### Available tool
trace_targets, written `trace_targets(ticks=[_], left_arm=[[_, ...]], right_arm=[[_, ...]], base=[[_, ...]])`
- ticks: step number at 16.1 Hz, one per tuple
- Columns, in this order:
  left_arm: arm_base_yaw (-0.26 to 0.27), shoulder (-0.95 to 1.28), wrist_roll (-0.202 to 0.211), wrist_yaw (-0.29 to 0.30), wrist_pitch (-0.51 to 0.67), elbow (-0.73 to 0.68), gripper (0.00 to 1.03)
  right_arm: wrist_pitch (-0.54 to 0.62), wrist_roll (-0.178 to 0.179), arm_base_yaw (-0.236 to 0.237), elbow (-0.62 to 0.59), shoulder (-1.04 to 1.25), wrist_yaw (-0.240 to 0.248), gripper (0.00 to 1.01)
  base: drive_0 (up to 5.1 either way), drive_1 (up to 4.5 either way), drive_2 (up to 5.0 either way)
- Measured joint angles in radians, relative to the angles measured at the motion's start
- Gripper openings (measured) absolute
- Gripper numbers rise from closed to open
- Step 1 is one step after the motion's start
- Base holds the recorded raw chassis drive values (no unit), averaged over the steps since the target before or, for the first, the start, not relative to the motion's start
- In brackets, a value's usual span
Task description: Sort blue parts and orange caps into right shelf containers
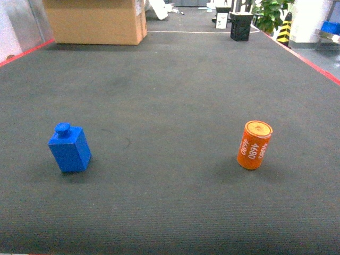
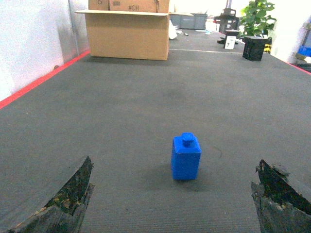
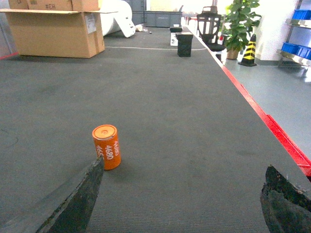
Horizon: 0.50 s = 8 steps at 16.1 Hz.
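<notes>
A blue part (image 1: 70, 148), a small block with a knob on top, stands upright on the dark mat at the left. An orange cap (image 1: 254, 144), a short cylinder with white "4680" lettering, stands upright at the right. Neither gripper shows in the head view. In the left wrist view my left gripper (image 2: 175, 162) is open, and the blue part (image 2: 186, 157) stands ahead of it, centred between the fingers and untouched. My right gripper (image 3: 184, 164) is open too, and the orange cap (image 3: 107, 146) stands just beyond its left fingertip (image 3: 95, 174). Blue containers (image 3: 295, 48) sit on a shelf far to the right.
A large cardboard box (image 1: 95, 20) stands at the mat's far left. A small black box (image 1: 241, 25) sits at the far right with a potted plant (image 1: 271, 13) behind it. Red edge strips (image 3: 265, 119) border the mat, and grey floor lies beyond the right one.
</notes>
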Motion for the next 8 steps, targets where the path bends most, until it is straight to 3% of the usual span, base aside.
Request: trace_targets(ticks=[8], left_arm=[[0.000, 0.000, 0.000, 0.000, 0.000, 0.000, 0.98]], right_arm=[[0.000, 0.000, 0.000, 0.000, 0.000, 0.000, 0.98]], base=[[0.0, 0.00, 0.0]])
